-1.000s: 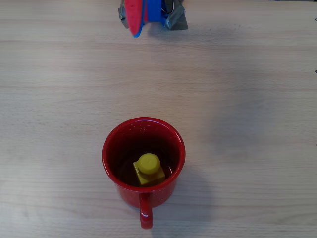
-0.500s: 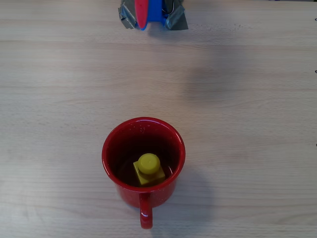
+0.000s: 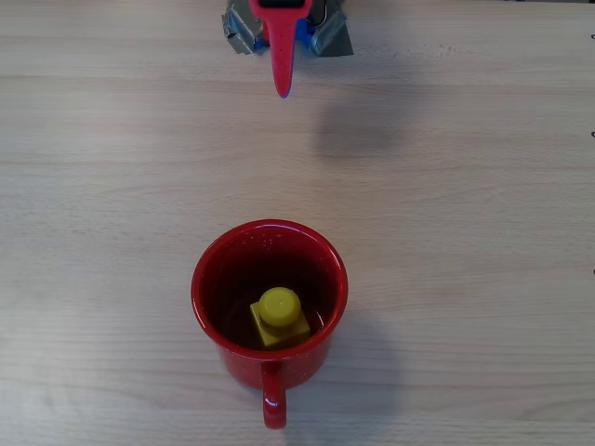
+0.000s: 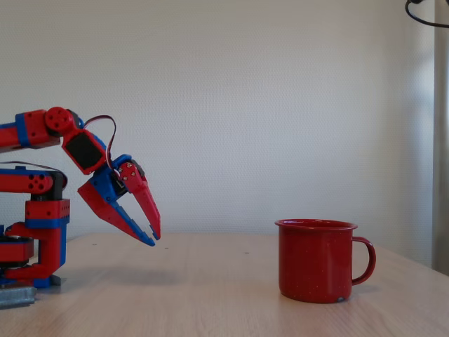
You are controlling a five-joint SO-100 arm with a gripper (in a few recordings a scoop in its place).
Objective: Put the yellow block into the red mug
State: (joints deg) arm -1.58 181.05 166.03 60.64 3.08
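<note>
The yellow block point(image 3: 279, 314) lies stud-up on the bottom of the red mug point(image 3: 206, 316), seen from overhead. The mug stands upright near the table's front edge, handle toward the bottom of the picture. In the fixed view the red mug point(image 4: 316, 261) stands at the right with its handle to the right, and its wall hides the block. My gripper point(image 3: 283, 89) pokes in from the top edge, far from the mug. Side-on, the gripper point(image 4: 154, 239) hangs just above the table at the left, pointing down and right, its red and blue fingers closed together with nothing between them.
Grey tape point(image 3: 331, 37) holds the arm's base at the top edge of the overhead view. The base point(image 4: 35, 239) stands at the far left of the fixed view. Bare light wooden table point(image 3: 465, 186) lies between the gripper and the mug.
The gripper rolled from showing its broad red face to edge-on, and its tip now reaches further into the overhead view. Mug and block have not moved.
</note>
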